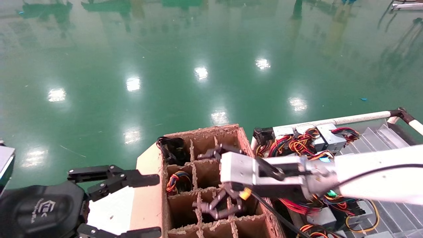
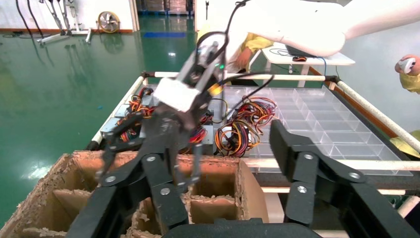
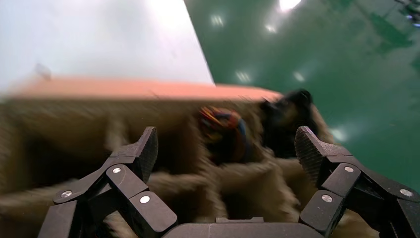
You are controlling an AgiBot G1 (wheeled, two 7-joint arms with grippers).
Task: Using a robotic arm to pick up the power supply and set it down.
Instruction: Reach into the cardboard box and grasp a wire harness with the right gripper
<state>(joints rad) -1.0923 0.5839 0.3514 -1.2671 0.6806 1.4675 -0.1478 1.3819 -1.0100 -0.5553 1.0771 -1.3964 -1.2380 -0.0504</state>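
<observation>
Power supply (image 1: pixel 177 182) inside carton cell (image 1: pixel 180 185)

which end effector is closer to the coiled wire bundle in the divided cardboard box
Right. The right end effector hangs open over the cardboard box, right beside the wire bundle. The left end effector sits open outside the box's left wall.

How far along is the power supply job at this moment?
Done: several power supplies already lie on the rack. In hand: nothing; the right gripper hangs open and empty over the cells. Left: more power supplies wait in the cardboard box. The left gripper idles open beside the box.
</observation>
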